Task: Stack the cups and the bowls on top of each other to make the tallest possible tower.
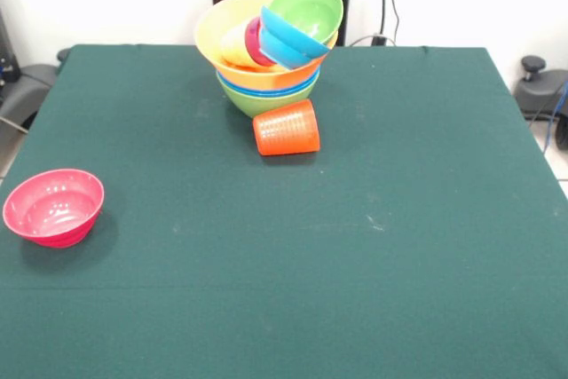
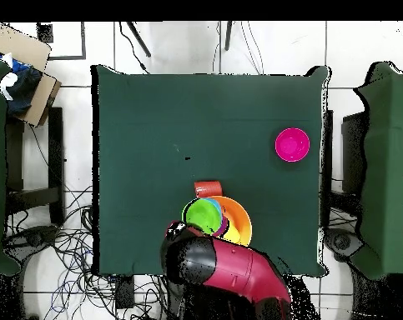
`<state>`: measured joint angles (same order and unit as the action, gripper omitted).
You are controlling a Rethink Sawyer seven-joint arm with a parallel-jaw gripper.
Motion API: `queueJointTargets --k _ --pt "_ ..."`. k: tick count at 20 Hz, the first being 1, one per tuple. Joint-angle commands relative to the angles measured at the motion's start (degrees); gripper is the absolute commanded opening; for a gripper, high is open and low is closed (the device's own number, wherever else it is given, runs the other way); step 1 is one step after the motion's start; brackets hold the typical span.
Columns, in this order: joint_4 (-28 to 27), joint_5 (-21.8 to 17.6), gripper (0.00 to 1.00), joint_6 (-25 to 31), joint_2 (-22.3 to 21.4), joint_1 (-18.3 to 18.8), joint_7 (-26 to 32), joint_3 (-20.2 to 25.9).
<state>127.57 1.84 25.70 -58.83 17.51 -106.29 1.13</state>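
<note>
The tower point(image 1: 266, 77) stands at the table's far middle: a green bowl point(image 1: 263, 104) lowest, blue rims point(image 1: 266, 89) above it, and the wide orange-yellow bowl point(image 1: 232, 19) on top. Inside that bowl, tilted on their sides, lie the yellow cup point(image 1: 236, 47), a purple-red cup point(image 1: 255, 42), the light-blue bowl point(image 1: 282, 40) and the small green bowl point(image 1: 309, 8). The ribbed orange-red cup point(image 1: 287, 129) lies on its side on the cloth just in front of the tower. The pink-red bowl point(image 1: 53, 208) stands upright, alone, at the left edge. The gripper shows in the overhead view.
In the overhead view the red and black arm point(image 2: 225, 267) lies drawn back at the table's bottom edge, its black end beside the tower point(image 2: 217, 217). The green cloth table point(image 1: 399, 219) ends in sharp edges. Cables and boxes lie on the floor around it.
</note>
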Motion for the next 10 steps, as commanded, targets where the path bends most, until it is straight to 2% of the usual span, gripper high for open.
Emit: queueJointTargets --k 1,4,6,8,10 --pt "0.69 0.39 1.00 -7.18 5.79 -0.58 -8.18 3.13" --pt "-2.92 0.01 1.00 -7.71 8.09 -3.47 -9.56 2.00" --pt "-7.66 0.36 1.00 -8.43 12.89 -6.27 -10.24 1.90" --pt "-12.22 0.83 1.00 -16.33 21.26 -9.52 -10.96 1.87" --pt "-14.89 2.85 1.00 -29.75 29.54 -12.64 -14.03 1.50"
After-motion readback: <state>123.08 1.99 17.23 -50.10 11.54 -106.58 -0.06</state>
